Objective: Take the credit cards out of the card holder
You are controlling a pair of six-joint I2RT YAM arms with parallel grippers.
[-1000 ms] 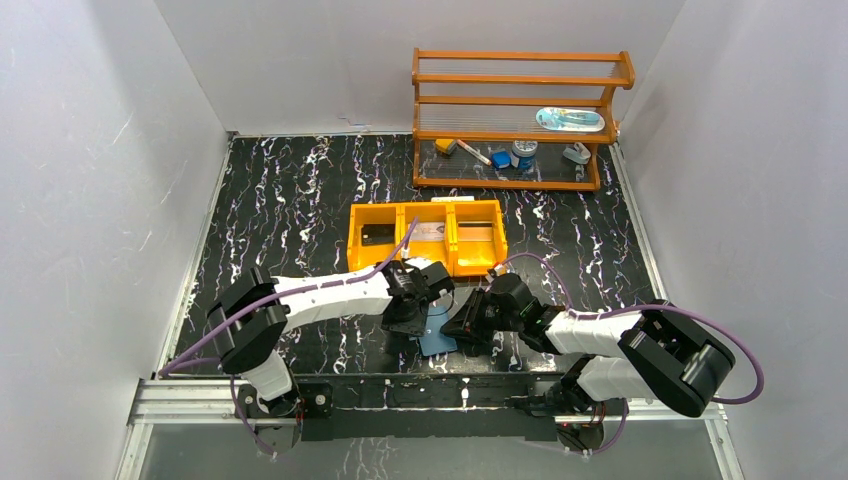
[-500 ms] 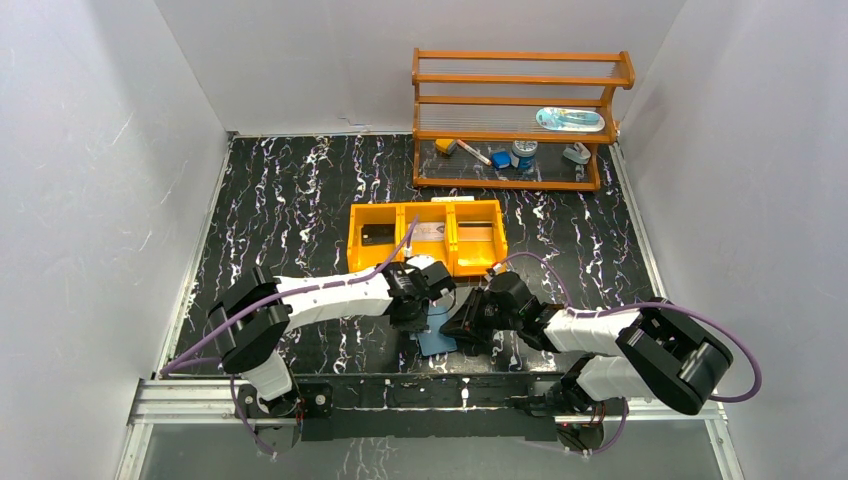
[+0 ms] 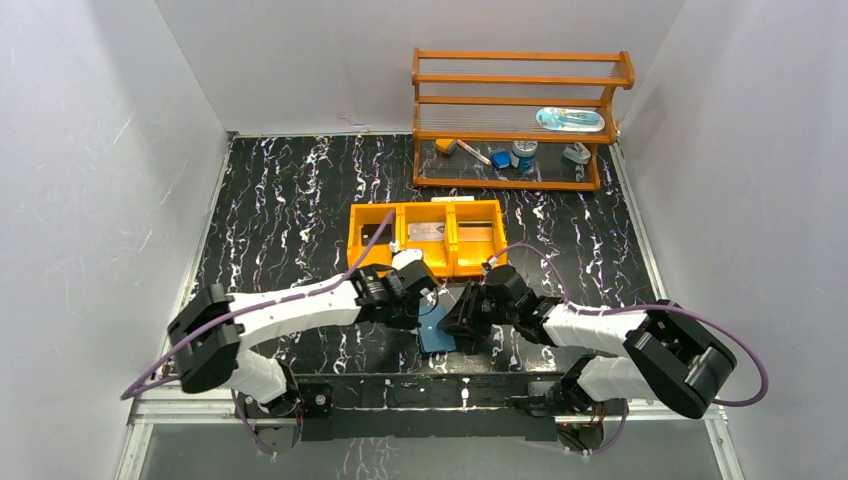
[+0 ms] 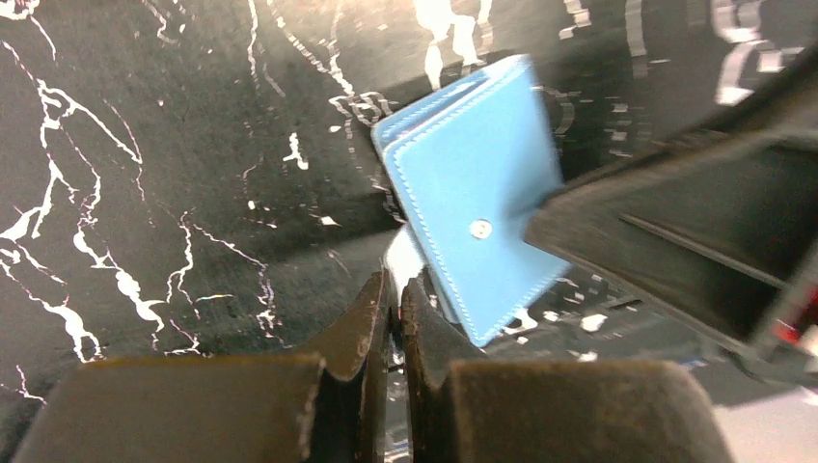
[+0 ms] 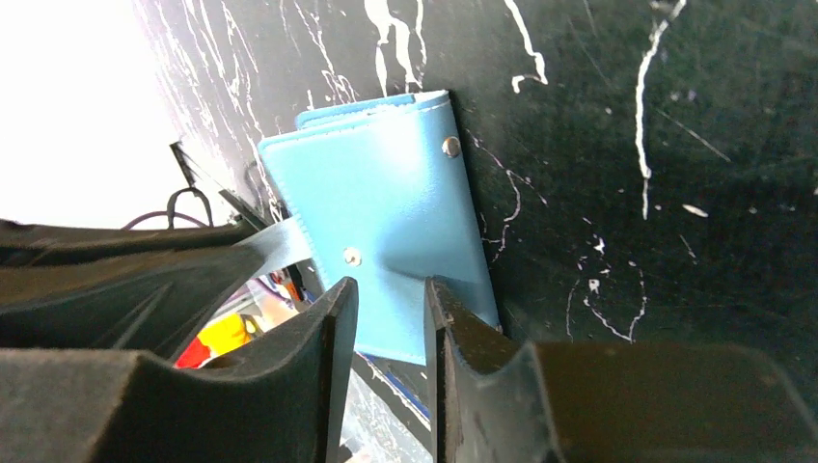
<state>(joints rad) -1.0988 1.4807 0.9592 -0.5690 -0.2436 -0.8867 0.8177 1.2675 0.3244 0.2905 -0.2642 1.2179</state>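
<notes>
The card holder point(image 3: 436, 339) lies closed on the table point(image 3: 300, 200) near its front edge, at 6 o'clock from the orange tray point(image 3: 400, 206) and between the two arms. The left gripper point(image 3: 424, 314) comes in from the holder's 10 o'clock, its jaws pressed together on a pale strip point(image 4: 402, 258) sticking out of the holder's edge; card or flap, I cannot tell. The right gripper point(image 3: 463, 326) sits at its 3 o'clock, jaws slightly spread with nothing between them, tips against the blue face.
</notes>
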